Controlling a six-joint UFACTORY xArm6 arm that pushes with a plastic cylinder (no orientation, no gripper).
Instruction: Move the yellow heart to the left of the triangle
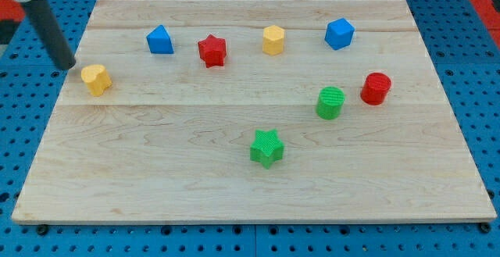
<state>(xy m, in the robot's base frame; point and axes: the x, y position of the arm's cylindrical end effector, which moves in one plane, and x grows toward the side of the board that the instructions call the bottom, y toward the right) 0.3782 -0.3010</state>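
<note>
The yellow heart (96, 79) lies near the board's left edge. The blue triangle (159, 40) sits up and to the right of it, toward the view's top. My tip (66, 66) rests just off the board's left edge, a short way up and to the left of the yellow heart, not touching it. The rod slants up toward the view's top left corner.
A red star (212, 51), a yellow hexagon (273, 40) and a blue cube (340, 33) line the top. A green cylinder (330, 102) and red cylinder (376, 88) stand at right. A green star (267, 148) lies at the lower middle of the wooden board (156, 171).
</note>
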